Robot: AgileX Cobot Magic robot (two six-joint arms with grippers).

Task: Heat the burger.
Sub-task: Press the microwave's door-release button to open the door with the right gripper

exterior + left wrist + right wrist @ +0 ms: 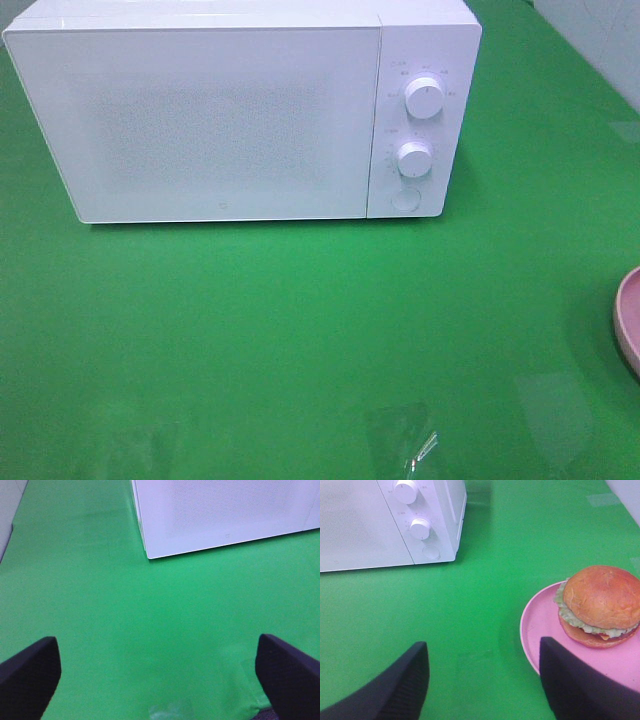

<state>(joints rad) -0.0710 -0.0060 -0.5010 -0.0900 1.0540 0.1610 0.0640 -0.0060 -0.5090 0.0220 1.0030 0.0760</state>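
Note:
The burger, with a golden-brown bun, green lettuce and an orange cheese edge, sits on a pink plate in the right wrist view. Only the plate's rim shows at the right edge of the high view; the burger is out of that view. A white microwave stands at the back with its door shut. My right gripper is open and empty, just short of the plate, one finger over its rim. My left gripper is open and empty above the green cloth, in front of the microwave.
The microwave has two round knobs and a round button on its right panel. The green cloth covers the table. Clear tape patches lie near the front edge. A pale wall strip borders the left side.

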